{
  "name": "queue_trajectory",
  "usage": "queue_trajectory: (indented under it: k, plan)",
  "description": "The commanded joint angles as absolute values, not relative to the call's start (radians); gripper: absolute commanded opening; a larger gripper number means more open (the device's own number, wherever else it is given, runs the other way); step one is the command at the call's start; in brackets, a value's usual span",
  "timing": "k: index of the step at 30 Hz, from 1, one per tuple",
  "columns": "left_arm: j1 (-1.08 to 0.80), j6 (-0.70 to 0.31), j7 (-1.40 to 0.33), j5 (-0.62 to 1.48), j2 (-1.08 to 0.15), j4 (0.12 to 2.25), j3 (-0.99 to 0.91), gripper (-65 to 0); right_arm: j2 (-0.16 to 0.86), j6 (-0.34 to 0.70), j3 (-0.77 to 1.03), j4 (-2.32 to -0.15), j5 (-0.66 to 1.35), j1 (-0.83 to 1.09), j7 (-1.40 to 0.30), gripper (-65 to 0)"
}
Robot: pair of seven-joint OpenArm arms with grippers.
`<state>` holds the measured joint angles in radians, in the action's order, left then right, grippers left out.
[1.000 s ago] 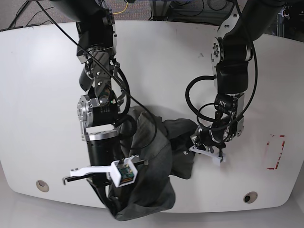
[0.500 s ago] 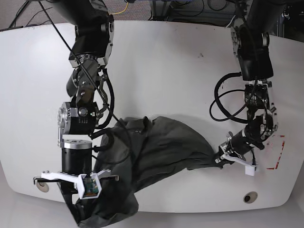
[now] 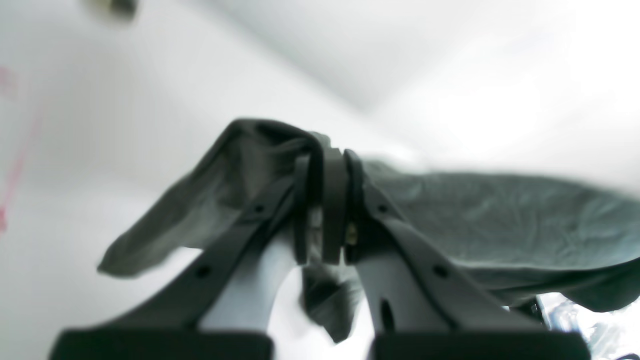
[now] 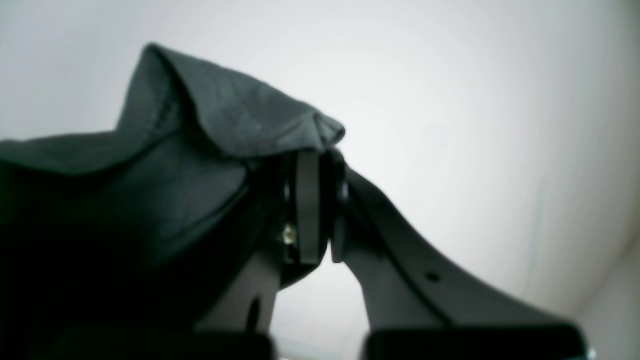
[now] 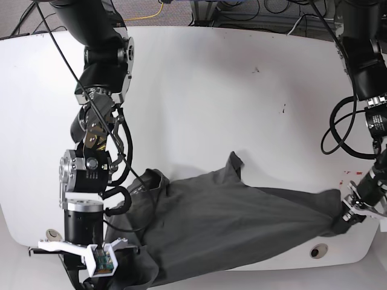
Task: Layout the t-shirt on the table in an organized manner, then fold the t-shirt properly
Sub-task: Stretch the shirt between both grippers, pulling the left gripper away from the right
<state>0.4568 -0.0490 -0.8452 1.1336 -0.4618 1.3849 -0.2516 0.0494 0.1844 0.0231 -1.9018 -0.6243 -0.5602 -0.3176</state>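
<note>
While both fingers [image 3: 327,210] [image 4: 312,210] pinch it, the t-shirt [image 5: 230,217] stretches — table-wide [image 5: 211,90].

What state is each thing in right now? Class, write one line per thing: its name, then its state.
t-shirt: stretched out between the two grippers, wrinkled, not yet flat, one end hanging over the near table edge.
left gripper: shut on the t-shirt's edge.
right gripper: shut on the t-shirt's edge.
table: white, bare beyond the shirt, red tape marks at one end.
</note>
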Motion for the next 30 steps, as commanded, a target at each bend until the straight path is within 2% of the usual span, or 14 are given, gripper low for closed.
queue_trajectory:
  k: [1, 14, 30]
  plan:
    - [0.521, -0.082, -0.822, 1.19, -0.518, 1.423, -0.262, -65.0, 0.05, 0.168, 0.025, -1.886, -0.628, -0.627, -0.291, -65.0]
    - [0.679, -0.12, -0.823, 1.314, -0.687, 1.425, -0.282, -65.0, 0.047, 0.168, 0.024, -1.776, -0.628, -0.766, -0.289, -65.0]
    - [0.932, -0.122, -0.851, 1.32, -0.765, 1.345, -0.277, -65.0, 0.047, 0.228, 0.024, -1.589, -0.628, -0.97, -0.288, -65.0]
